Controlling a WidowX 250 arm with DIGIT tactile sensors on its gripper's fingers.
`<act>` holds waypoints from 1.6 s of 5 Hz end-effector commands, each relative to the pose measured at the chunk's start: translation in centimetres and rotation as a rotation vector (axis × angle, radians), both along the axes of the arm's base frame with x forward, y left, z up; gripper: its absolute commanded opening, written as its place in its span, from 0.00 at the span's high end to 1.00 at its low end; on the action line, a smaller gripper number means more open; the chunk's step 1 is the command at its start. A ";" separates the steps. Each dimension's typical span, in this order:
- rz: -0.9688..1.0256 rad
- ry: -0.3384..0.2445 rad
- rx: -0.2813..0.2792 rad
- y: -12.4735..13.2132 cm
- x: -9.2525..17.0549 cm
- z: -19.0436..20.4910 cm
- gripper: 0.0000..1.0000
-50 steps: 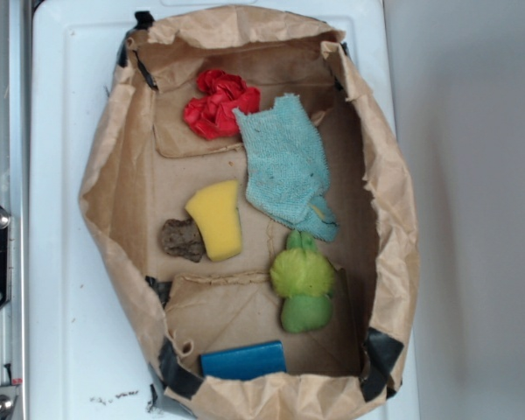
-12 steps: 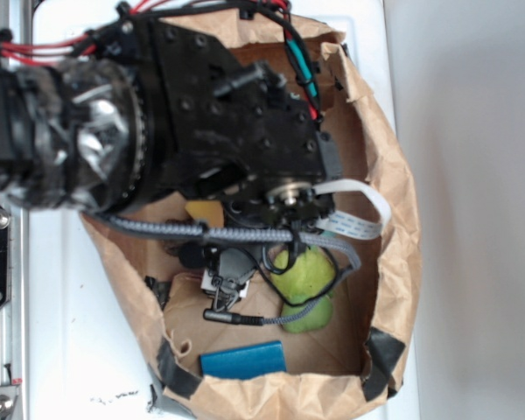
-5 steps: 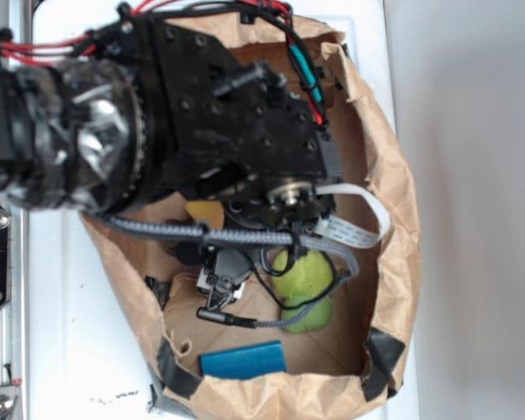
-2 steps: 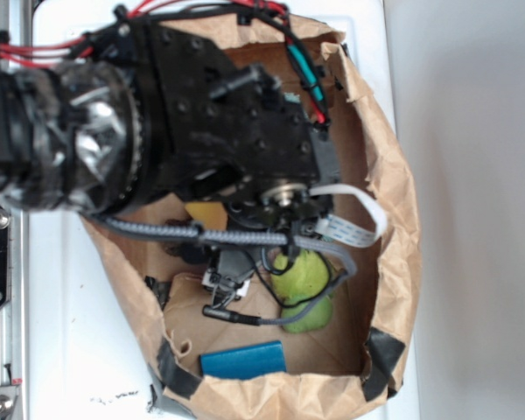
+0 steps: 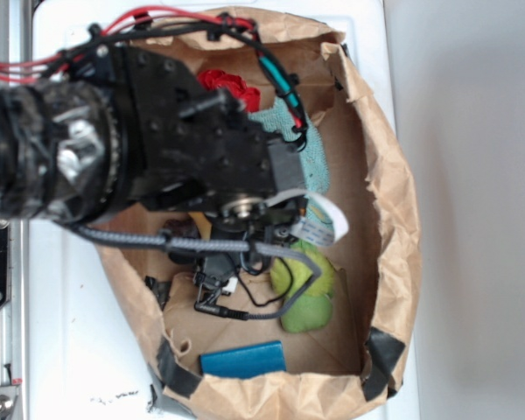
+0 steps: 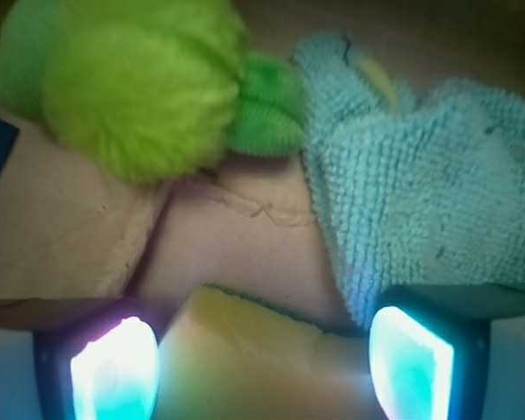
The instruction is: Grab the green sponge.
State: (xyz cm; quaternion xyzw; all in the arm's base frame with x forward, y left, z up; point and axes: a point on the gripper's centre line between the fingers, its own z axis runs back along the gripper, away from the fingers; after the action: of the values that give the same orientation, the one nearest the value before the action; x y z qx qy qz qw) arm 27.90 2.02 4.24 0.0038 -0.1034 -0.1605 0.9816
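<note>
green sponge (image 6: pixel 140 83), fuzzy lime and lumpy, lies ahead of our released hand (image 6: pixel 262 367); yellow foam wedge (image 6: pixel 254 359) sits between the fingers, so we risk clenching that or the teal woven cloth (image 6: pixel 420 192).

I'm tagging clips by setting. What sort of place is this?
Probably a lab tabletop test rig, not a home: a cut-open paper bag taped onto a white surface holds loose items like the green sponge, cloth and blue block.
</note>
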 end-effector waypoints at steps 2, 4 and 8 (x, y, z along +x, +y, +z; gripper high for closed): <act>-0.055 -0.012 0.046 -0.8 -0.4 -0.7 0.00; -0.072 -0.010 0.076 -1.9 -1.4 -2.6 0.00; -0.064 -0.015 0.058 -1.7 -1.1 -2.3 1.00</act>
State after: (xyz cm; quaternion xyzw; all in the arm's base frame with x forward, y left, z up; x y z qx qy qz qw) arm 26.65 0.28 1.75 0.0283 -0.1069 -0.1859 0.9763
